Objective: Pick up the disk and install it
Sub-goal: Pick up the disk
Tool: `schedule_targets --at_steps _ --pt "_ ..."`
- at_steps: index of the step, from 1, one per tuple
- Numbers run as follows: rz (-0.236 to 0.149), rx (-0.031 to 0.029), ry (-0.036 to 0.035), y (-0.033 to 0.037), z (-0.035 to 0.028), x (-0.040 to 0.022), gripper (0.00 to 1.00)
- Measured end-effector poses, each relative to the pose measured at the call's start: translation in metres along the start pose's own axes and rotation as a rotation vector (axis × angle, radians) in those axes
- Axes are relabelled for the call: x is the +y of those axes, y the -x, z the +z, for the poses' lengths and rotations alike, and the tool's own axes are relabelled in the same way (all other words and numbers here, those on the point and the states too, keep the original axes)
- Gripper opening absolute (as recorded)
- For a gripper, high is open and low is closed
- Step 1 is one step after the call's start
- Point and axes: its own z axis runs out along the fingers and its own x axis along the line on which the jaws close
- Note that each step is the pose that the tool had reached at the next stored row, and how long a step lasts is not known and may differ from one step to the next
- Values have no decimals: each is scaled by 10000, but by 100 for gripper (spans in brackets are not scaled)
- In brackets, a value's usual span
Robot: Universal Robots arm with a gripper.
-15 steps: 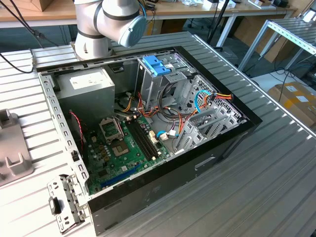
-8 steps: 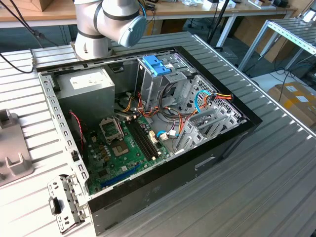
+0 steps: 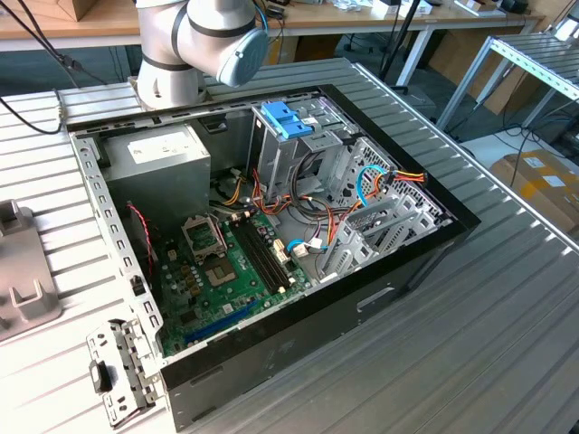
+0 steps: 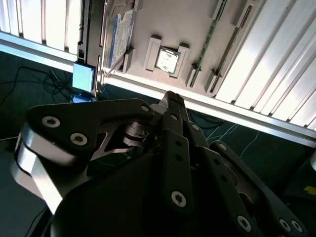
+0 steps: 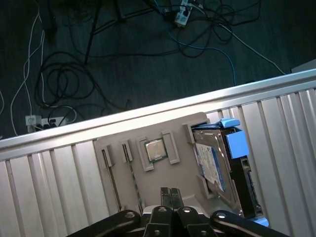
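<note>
At the exterior view's left edge we see part of a grey tray point(image 3: 20, 271), and near it a loose metal bracket point(image 3: 118, 371). Next comes the open case point(image 3: 362, 298). Inside it, going across, are the power supply point(image 3: 161, 154), the green board point(image 3: 226, 271), the cage point(image 3: 288, 122) with its blue tabs, and a bundle of coloured wires point(image 3: 380, 181). The arm point(image 3: 204, 41) rises behind the case, above the power supply. The slatted table point(image 3: 507, 344) runs on to the exterior view's right.

In both wrist views we look down past the gripper point(image 5: 171, 192) point(image 4: 173, 98) onto the tray point(image 5: 148, 182) point(image 4: 197, 34). Its two fingers are pressed together with nothing between them. The tips are over the tray's bare middle, but they do not touch it.

The disk point(image 5: 212, 165) point(image 4: 118, 34) sits at one end of the tray, clipped in its blue frame point(image 5: 236, 143) point(image 4: 83, 76). Its label faces sideways. It is apart from the gripper. A square chip point(image 5: 154, 149) point(image 4: 166, 59) is seated in the tray just beside the disk, between it and some narrow slots. Beyond the table edge, loose cables point(image 5: 64, 84) lie on the dark floor.
</note>
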Motion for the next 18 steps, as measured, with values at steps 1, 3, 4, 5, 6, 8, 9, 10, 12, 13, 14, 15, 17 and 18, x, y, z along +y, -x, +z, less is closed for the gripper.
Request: schedule_targets --at_steps 1,3,4,5,6,8,9,10,12,13,14,15,17,18 --pt "-48 2 1 0 0 0 11" --pt "-176 8 4 0 0 0 11" --pt "-225 10 5 0 0 0 11" --pt "-305 13 7 0 0 0 11" --pt "-346 15 9 0 0 0 11" --pt "-453 20 11 0 0 0 11" --pt "-502 22 12 0 0 0 11" --pt "-563 25 13 0 0 0 11" --pt "-667 29 16 0 0 0 11" --pt "-714 32 17 0 0 0 11" --pt "-870 38 21 0 0 0 11" --pt "-1324 58 32 0 0 0 11" --pt "-1682 74 41 0 0 0 11" --pt "-1794 79 44 0 0 0 48"
